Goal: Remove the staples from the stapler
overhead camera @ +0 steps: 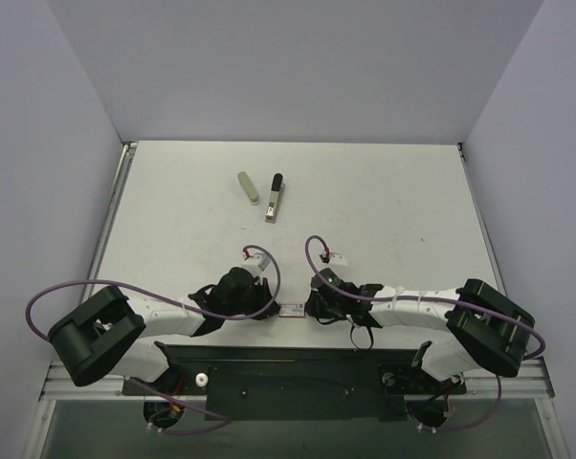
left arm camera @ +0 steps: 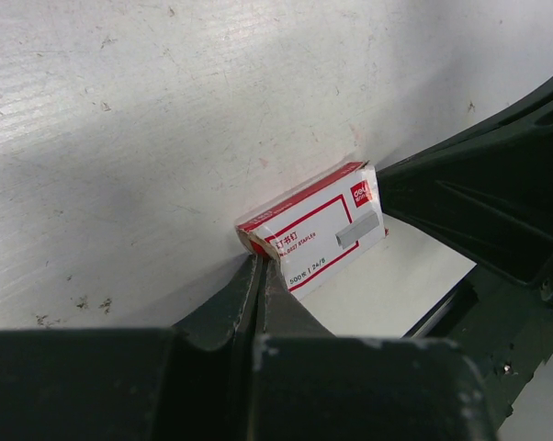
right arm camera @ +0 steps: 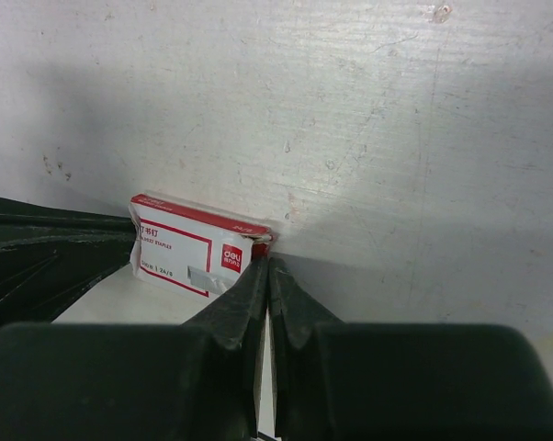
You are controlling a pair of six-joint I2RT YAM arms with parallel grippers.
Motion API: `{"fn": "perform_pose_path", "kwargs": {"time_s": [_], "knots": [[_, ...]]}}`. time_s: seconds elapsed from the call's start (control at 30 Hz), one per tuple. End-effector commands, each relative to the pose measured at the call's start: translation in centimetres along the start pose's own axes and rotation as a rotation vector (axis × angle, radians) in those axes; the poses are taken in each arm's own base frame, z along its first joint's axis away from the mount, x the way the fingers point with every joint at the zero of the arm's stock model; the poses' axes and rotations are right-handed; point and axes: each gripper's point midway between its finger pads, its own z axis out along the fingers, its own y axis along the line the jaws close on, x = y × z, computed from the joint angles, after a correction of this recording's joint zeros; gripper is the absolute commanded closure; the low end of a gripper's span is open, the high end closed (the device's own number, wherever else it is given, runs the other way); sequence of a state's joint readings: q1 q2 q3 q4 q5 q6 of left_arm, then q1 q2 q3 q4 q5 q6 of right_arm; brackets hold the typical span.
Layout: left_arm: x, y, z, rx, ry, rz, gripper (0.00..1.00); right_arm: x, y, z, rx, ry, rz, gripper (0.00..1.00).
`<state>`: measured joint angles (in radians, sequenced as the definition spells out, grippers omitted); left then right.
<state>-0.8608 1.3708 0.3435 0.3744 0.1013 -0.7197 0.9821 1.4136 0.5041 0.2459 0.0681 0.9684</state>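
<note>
right gripper [overhead camera: 308,308] well short of stapler [overhead camera: 275,198]

**Bright, Even Light Above; Shadowed, Soft Close-Ups**

The top view is bright, evenly lit and sharp. The table [overhead camera: 384,220] reads pale, and the arms throw only faint shadows near 6 o'clock. In the left wrist view a grey shadow spreads from 9 o'clock toward the centre, and the left gripper [left arm camera: 258,266] at 6 o'clock is dark and blurred. In the right wrist view shadow lies at 9 and 4 o'clock around a brighter central patch, and the right gripper [right arm camera: 269,266] is out of focus.
</note>
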Motion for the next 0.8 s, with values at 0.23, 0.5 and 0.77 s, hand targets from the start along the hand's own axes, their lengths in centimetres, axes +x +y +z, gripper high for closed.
{"fn": "perform_pose_path", "kwargs": {"time_s": [0.23, 0.5, 0.77], "knots": [[-1.3, -1.9, -0.8, 0.05, -0.053, 0.012, 1.0, 0.2, -1.0, -0.6, 0.062, 0.003, -0.036, 1.0], [-2.7, -1.7, -2.4, 0.014, -0.107, 0.036, 1.0, -1.0, -2.2, -1.9, 0.11, -0.057, -0.057, 0.94], [-4.3, -1.3, -4.3, -0.041, -0.168, 0.056, 0.96, -3.1, -3.9, -4.2, 0.177, -0.142, -0.104, 0.67]]}}
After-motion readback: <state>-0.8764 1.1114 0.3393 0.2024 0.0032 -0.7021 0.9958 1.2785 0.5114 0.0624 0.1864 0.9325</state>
